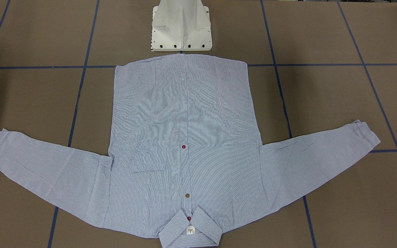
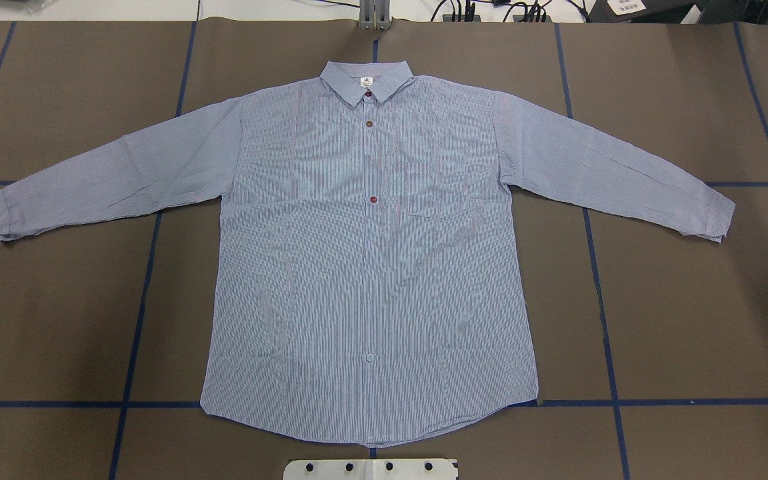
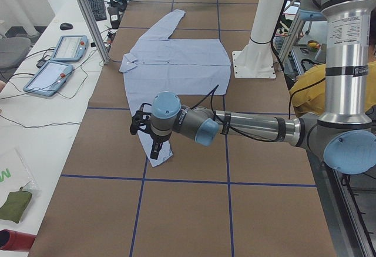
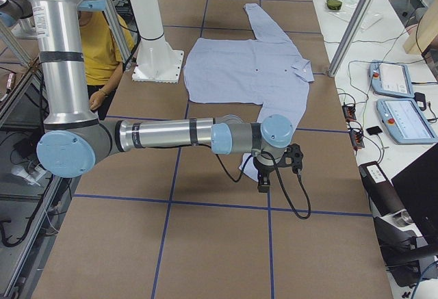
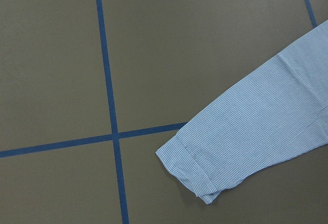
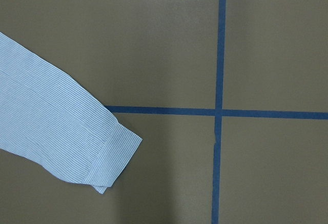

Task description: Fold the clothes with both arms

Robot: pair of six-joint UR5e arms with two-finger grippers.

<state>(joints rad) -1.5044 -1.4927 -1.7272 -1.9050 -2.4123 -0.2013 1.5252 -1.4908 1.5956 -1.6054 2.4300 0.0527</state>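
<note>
The light blue striped shirt point(image 2: 371, 267) lies flat and buttoned on the brown table, front side up, collar point(image 1: 190, 230) away from the robot and both sleeves spread out. The left arm reaches out low over the left sleeve's cuff point(image 5: 189, 170); its gripper point(image 3: 154, 148) hangs just above that cuff, and it is open. Over the right sleeve's cuff point(image 6: 110, 152), the right gripper point(image 4: 263, 181) hovers the same way, also open. Neither wrist view shows any fingers.
The white pedestal base point(image 1: 181, 27) stands right at the shirt's hem. Blue tape lines point(image 2: 137, 320) grid the table. Teach pendants point(image 4: 400, 100) and cables lie on the white side bench. A person in yellow point(image 3: 311, 86) sits behind the robot.
</note>
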